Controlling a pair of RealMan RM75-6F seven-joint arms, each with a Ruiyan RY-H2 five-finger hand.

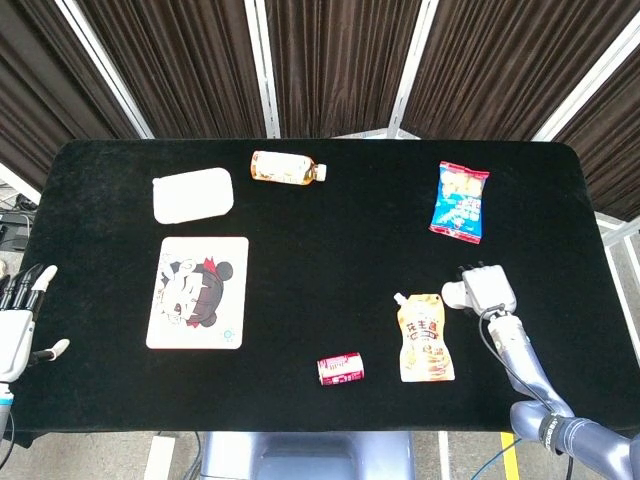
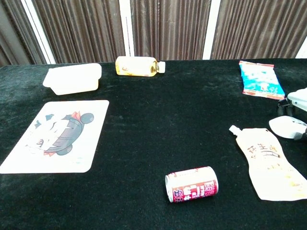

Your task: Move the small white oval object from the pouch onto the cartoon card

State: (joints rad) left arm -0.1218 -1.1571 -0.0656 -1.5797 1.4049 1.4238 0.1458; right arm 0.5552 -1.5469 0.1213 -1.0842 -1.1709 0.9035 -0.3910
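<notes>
The small white oval object (image 1: 452, 296) (image 2: 287, 127) lies on the black cloth just off the upper right corner of the yellow spouted pouch (image 1: 425, 340) (image 2: 268, 160). My right hand (image 1: 486, 290) (image 2: 296, 101) is down at the object's right side with its fingers bent down towards it. They are closing on it. The cartoon card (image 1: 198, 292) (image 2: 56, 135) lies flat at the left with nothing on it. At the table's left edge, my left hand (image 1: 18, 325) holds nothing, its fingers apart.
A small red can (image 1: 341, 369) (image 2: 192, 184) lies on its side near the front edge. At the back are a white lidded box (image 1: 193, 193), a yellow drink bottle (image 1: 285, 168) on its side, and a blue snack bag (image 1: 460, 201).
</notes>
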